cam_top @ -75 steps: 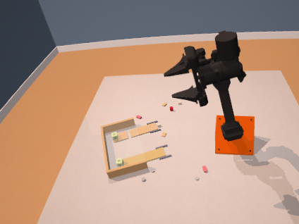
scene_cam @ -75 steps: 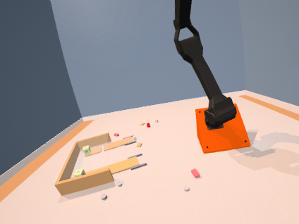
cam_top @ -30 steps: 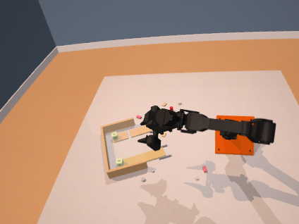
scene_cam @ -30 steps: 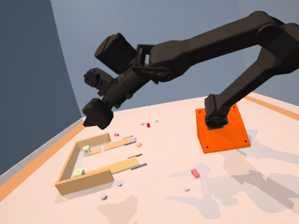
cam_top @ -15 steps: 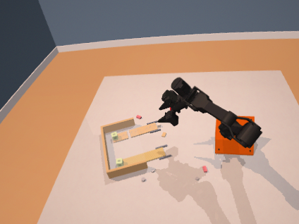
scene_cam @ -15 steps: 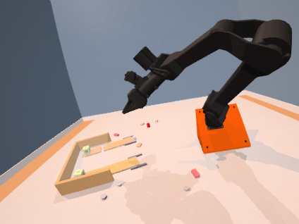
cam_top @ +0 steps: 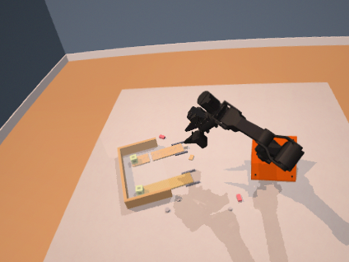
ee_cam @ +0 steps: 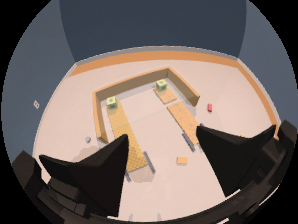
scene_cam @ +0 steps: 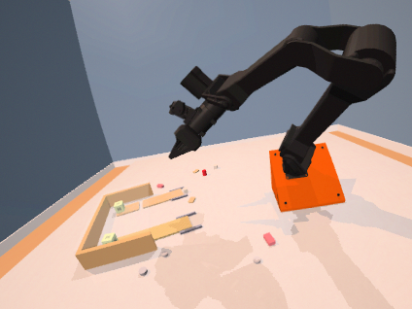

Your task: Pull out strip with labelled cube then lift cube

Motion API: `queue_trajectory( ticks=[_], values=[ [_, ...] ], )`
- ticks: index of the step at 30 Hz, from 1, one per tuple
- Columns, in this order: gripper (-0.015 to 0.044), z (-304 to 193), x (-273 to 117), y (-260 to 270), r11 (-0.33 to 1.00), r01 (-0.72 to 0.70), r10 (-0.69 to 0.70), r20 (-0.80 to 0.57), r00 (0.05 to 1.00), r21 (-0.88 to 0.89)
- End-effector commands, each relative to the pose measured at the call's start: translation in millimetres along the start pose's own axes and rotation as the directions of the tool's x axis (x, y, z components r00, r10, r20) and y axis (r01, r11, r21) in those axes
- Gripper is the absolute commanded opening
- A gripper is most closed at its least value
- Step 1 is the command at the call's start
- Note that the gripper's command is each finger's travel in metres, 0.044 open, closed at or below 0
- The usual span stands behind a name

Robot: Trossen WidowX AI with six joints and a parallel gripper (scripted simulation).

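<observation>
We take the U-shaped wooden frame [cam_top: 123, 173] on the pale mat [cam_top: 288, 107] as our landmark. Its open side faces the orange base block [cam_top: 273, 169] of the arm.

Two strips run from inside the frame out through that open side. The one along the frame's far arm is the broken strip [cam_top: 166, 153]: we see a clear gap between its short inner piece and its longer outer piece. A green-yellow cube [cam_top: 133, 157] sits on the short piece, close to the frame's closed end. The one along the frame's near arm is the whole strip [cam_top: 170, 184], a single unbroken length, and it carries the labelled cube [cam_top: 139, 189] at its inner end, in the frame's near corner. The outer end of the whole strip sticks out past the frame's opening, between two thin dark rails [cam_top: 193, 183].

Our claw [cam_top: 193, 138] hangs in the air above the mat, just outside the frame's open side and nearer the far arm than the near one. Its fingers stand apart, with nothing between them. In the exterior view it is well above the mat, tips pointing down toward the frame. The labelled cube lies well apart from it, at the opposite corner of the frame. In the wrist view both strips and the frame lie between the two dark fingers.

A small tan block [cam_top: 191, 156] lies just outside the frame's opening, between the two strips' outer ends.
</observation>
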State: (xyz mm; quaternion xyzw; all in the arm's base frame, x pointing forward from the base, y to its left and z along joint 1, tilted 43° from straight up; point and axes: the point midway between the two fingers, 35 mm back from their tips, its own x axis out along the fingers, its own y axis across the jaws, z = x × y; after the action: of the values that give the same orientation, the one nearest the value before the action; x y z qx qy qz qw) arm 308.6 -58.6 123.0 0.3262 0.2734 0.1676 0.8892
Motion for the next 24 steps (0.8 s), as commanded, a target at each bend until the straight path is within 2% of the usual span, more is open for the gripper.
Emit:
queue_trajectory(
  ticks=[1, 6, 10, 16, 18, 24],
  values=[
    [0.0242, 0, 17, 3, 1.000, 0.005, -0.007, -0.080, 0.997, -0.017],
    [0.0111, -6, 43, 11, 0.997, -0.008, -0.010, -0.252, 0.968, -0.071],
    [0.0006, -20, 68, 25, 0.987, -0.067, -0.007, -0.456, 0.890, -0.145],
    [0.0000, -49, 91, 55, 0.947, -0.235, -0.002, -0.735, 0.678, -0.219],
    [0.0000, -56, 93, 63, 0.933, -0.281, -0.002, -0.786, 0.618, -0.223],
    [0.0000, -57, 93, 64, 0.931, -0.287, -0.002, -0.792, 0.611, -0.223]
  ],
)
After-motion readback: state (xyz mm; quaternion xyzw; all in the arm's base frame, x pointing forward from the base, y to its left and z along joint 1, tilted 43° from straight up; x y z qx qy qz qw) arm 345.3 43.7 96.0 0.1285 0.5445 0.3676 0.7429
